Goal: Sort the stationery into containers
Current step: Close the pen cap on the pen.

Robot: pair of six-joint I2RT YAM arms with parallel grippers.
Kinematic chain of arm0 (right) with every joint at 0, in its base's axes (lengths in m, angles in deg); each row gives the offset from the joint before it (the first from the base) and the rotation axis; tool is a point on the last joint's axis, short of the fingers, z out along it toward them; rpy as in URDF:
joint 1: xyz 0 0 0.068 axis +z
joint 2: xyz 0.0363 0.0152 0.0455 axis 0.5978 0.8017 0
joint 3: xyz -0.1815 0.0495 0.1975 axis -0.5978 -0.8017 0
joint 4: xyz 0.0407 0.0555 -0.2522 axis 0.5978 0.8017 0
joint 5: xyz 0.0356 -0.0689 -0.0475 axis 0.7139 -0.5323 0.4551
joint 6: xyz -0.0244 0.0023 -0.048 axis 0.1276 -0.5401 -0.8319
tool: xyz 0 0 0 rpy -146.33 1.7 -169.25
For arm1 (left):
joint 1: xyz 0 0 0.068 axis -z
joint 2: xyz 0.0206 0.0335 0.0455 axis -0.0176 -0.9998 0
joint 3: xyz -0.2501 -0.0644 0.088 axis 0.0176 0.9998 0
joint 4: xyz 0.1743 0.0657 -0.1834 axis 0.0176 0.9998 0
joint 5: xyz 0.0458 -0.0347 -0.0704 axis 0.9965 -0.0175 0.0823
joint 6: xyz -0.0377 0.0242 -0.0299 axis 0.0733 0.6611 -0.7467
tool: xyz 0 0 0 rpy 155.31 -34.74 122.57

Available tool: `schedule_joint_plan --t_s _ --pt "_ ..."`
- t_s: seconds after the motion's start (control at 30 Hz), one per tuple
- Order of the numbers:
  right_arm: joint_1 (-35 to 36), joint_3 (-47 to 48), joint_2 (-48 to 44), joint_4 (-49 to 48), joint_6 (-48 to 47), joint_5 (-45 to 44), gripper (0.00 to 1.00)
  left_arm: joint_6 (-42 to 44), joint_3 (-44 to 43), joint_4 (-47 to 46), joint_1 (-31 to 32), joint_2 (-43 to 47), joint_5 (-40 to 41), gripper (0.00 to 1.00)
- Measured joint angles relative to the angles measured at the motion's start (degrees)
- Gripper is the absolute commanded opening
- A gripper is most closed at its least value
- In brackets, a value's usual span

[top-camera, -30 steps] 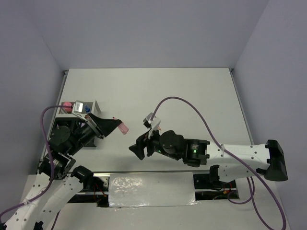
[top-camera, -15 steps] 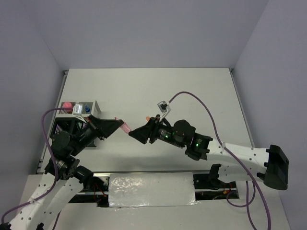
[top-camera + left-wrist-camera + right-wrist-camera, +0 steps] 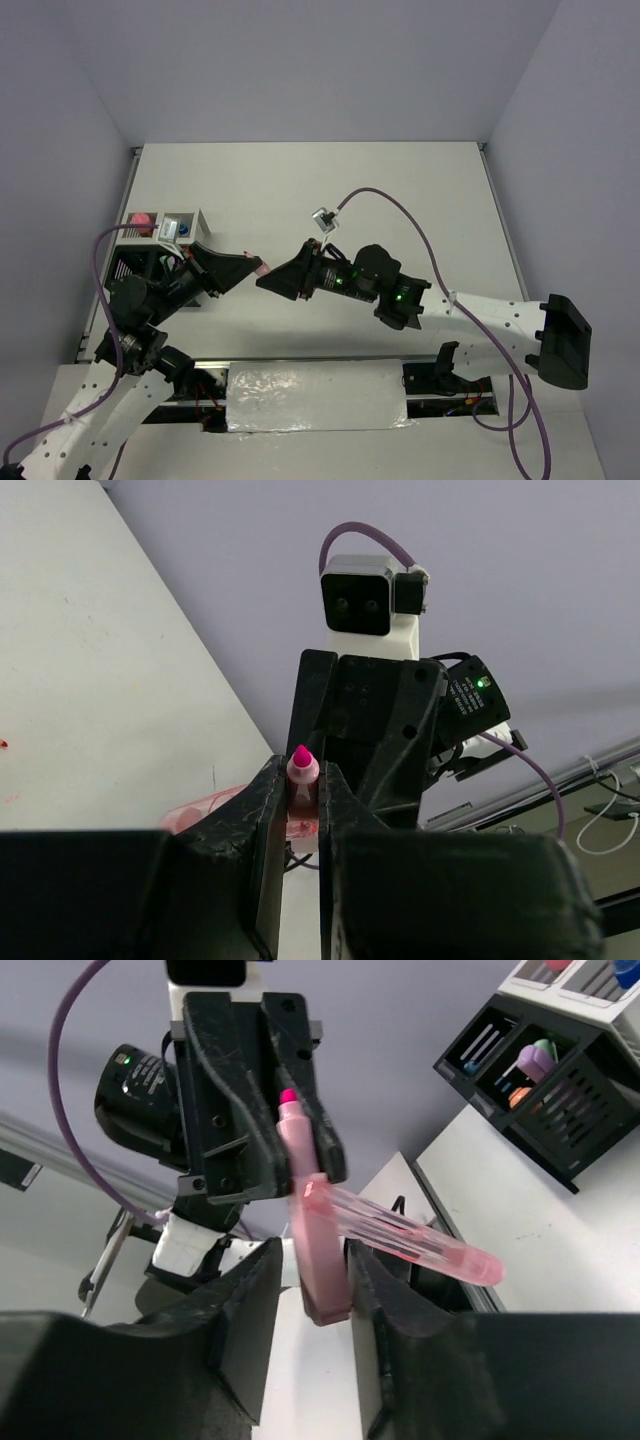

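My left gripper point(image 3: 252, 266) is shut on a pink pen point(image 3: 302, 778) with a magenta tip, held above the table. The pen's pink body point(image 3: 312, 1222) hangs between the fingers of my right gripper point(image 3: 315, 1262). Its jaws straddle the body, with a gap still showing on one side. A clear pink cap point(image 3: 405, 1237) sticks out sideways from the pen. My right gripper point(image 3: 266, 281) meets the left one tip to tip in the top view. The containers point(image 3: 186, 219) stand at the left edge, partly hidden by my left arm. Their black slatted compartments point(image 3: 570, 1112) hold purple, orange and blue items.
A pink-topped item point(image 3: 141, 217) and a blue-capped one point(image 3: 171, 231) stand in the white compartments. The right arm's purple cable point(image 3: 400, 215) loops over the table. A foil-covered block point(image 3: 315, 398) lies between the arm bases at the near edge.
My right gripper has swung up and to the left onto the pen in my left gripper, and its jaws have narrowed around the pen's body. The left gripper stays shut on the pen.
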Motion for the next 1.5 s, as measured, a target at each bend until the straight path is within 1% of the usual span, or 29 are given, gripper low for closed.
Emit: schedule_joint_plan --t_s 0.03,0.1,0.13,0.17,0.2,0.23,0.27,0.3,0.4,0.5,0.63,0.73,0.9,1.07,1.27,1.4,1.5 --pt "-0.2 0.4 0.0 0.5 0.0 0.1 0.35 -0.4 0.2 -0.3 0.0 0.0 -0.1 0.00" --pt "-0.5 1.2 0.4 1.4 -0.2 0.7 0.04 -0.7 0.2 -0.9 0.0 0.0 0.1 0.01" --pt "-0.6 1.8 0.6 1.7 -0.6 1.0 0.00 -1.2 0.2 -0.9 0.0 0.0 0.1 0.08" --pt "-0.6 2.4 0.8 2.5 -1.0 1.0 0.00 -1.2 0.1 -0.9 -0.1 0.1 0.5 0.36" --pt "-0.7 3.1 0.9 3.4 -1.0 1.1 0.00 -0.6 -0.2 -0.4 -0.1 0.3 0.8 0.52" --pt "-0.7 3.7 1.1 3.9 -1.0 1.0 0.00 0.5 -0.7 1.0 -0.1 0.3 1.3 0.82" --pt "-0.7 4.5 1.5 4.5 -1.2 0.6 0.00 1.3 -1.4 3.1 -0.1 0.3 1.8 0.96" --pt "-0.7 5.3 1.7 5.0 -1.1 0.3 0.00 1.9 -2.7 6.9 0.0 0.2 2.9 0.99" --pt "-1.4 6.5 1.9 8.0 -1.1 -1.8 0.00 2.2 -7.0 15.6 0.1 -0.4 7.2 0.99" --pt "-2.0 7.4 2.7 11.4 -1.4 -3.5 0.00 -0.1 -8.0 18.3 0.0 0.0 9.6 0.99" --pt "-2.4 10.0 6.4 13.7 -1.8 -3.7 0.00 -8.1 -2.5 17.6 0.0 2.4 10.1 0.99" --pt "-2.4 12.0 9.5 14.1 -2.2 -2.2 0.00 -13.8 1.7 17.6 0.1 3.6 10.2 0.99" --pt "-2.6 14.7 13.0 14.0 -3.0 1.4 0.00 -20.7 4.2 16.4 0.1 6.6 12.1 0.99" --pt "-1.6 15.6 13.7 12.7 -3.2 4.4 0.00 -23.6 5.2 14.2 0.1 8.9 16.0 0.99" --pt "-0.8 15.6 13.7 10.8 -2.8 5.9 0.00 -25.5 8.2 10.6 0.1 9.6 19.7 0.99" --pt "-0.2 14.7 13.7 9.6 -2.8 6.5 0.00 -26.0 8.4 10.0 0.0 9.7 21.4 0.93" --pt "-0.2 14.6 13.7 9.1 -2.7 6.6 0.00 -26.2 8.4 9.9 0.0 10.2 22.7 0.84"
